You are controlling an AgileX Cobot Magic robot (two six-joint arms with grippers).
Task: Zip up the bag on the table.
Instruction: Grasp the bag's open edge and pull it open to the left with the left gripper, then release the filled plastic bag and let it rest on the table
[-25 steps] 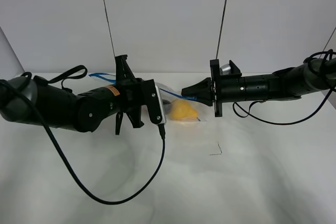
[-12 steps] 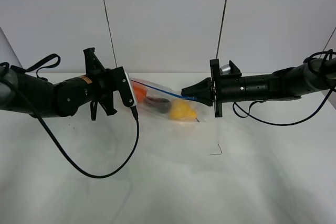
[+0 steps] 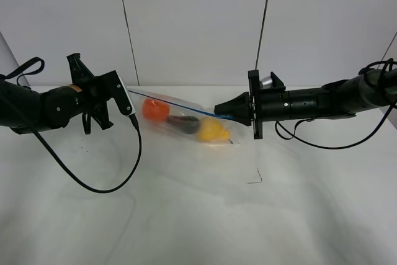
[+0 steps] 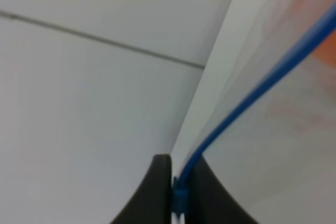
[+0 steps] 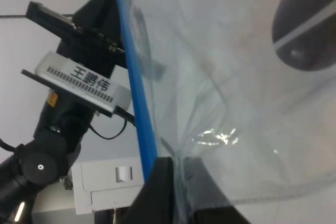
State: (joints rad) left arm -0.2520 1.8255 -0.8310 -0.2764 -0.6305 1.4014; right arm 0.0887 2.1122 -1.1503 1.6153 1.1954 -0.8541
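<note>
Pinched narrow in the left end effector (image 3: 128, 98): the blue slider (image 4: 178, 200) at the left end of the bag (image 3: 186, 121). Strung between both arms just over the tabletop (image 3: 198, 215) — long axis left to right, strip (image 3: 180, 105) uppermost, sloping down rightward. Clamped on the opposite corner by the right end effector (image 3: 218, 111). Probably little travel left — any further pull leftward, along the strip.

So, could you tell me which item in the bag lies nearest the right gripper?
The yellow pear: it sits at the end of the bag by the right gripper; eggplant and orange lie farther away.
</note>
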